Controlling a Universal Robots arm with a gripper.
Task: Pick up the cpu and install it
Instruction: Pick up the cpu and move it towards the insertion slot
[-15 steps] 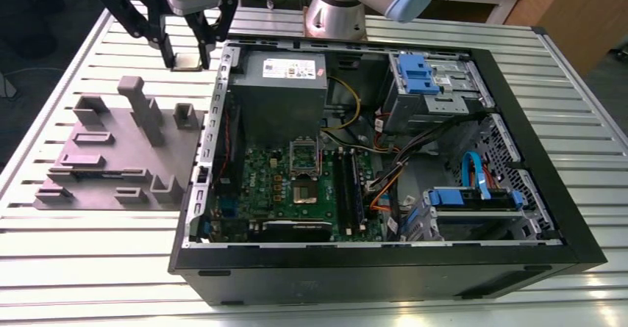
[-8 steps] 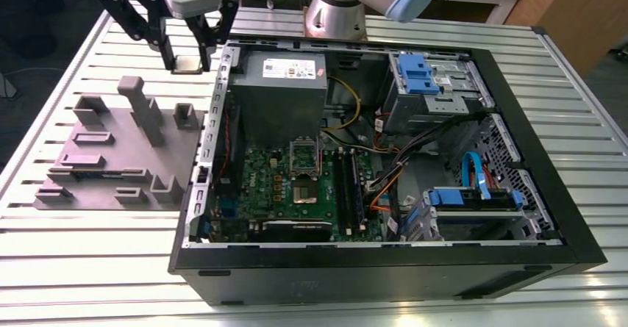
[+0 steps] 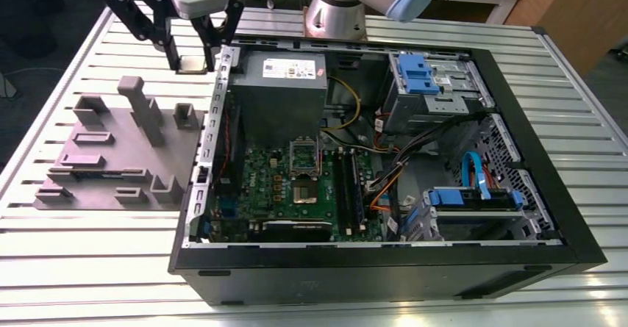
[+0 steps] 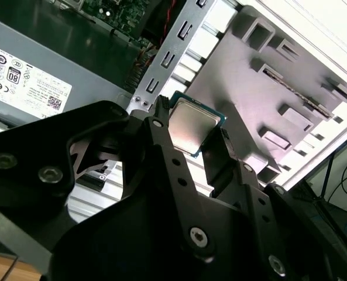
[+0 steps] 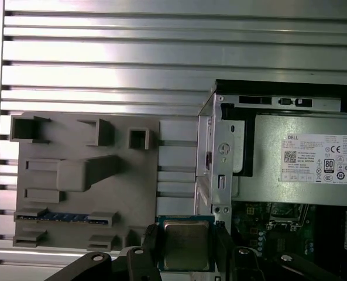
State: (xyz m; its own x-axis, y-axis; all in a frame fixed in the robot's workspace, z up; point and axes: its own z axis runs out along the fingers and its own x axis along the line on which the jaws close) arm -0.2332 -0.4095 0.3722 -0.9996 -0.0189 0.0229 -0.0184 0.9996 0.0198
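keep it flat

exterior view: my gripper (image 3: 193,62) hangs near a corner of the table (image 3: 98,253), beside the computer case (image 3: 393,272). second wrist view: it pinches the cpu (image 4: 192,126). first wrist view: cpu sits level; squeeze softly, i think.

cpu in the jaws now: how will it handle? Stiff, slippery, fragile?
The cpu looks like a thin, flat plate, so it is probably stiff and light. Its metal top looks smooth and shiny in the second wrist view, so it may slip, as the jaws pinch only its edges.

Slatted metal table (image 3: 98,283), wooden furniture (image 3: 581,15) behind
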